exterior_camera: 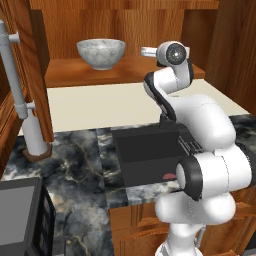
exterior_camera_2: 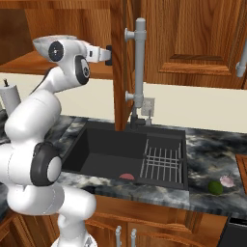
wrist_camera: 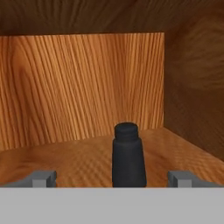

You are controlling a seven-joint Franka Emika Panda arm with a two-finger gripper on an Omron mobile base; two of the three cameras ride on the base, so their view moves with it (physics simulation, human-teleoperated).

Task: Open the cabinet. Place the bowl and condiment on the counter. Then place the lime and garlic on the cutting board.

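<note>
The cabinet [exterior_camera: 150,20] stands open, its left door [exterior_camera: 37,75] swung out. On its shelf sits the pale grey bowl [exterior_camera: 101,52]. To the bowl's right my hand reaches into the cabinet. In the hand view the small black condiment [wrist_camera: 128,155] stands upright on the shelf. My gripper [wrist_camera: 112,178] is open, with one fingertip on each side of the bottle and not touching it. The green lime [exterior_camera_2: 215,187] and the whitish-pink garlic [exterior_camera_2: 226,181] lie on the counter [exterior_camera_2: 207,144] right of the sink. A sliver of the cutting board [exterior_camera_2: 242,169] shows at the right edge.
Below the cabinet lies a dark sink [exterior_camera_2: 116,154] with a wire rack [exterior_camera_2: 163,164]. A white paper-towel roll [exterior_camera: 35,132] stands on the counter's left. The open door's grey bar handle [exterior_camera_2: 139,62] hangs beside my hand. A neighbouring cabinet door [exterior_camera_2: 198,38] is shut.
</note>
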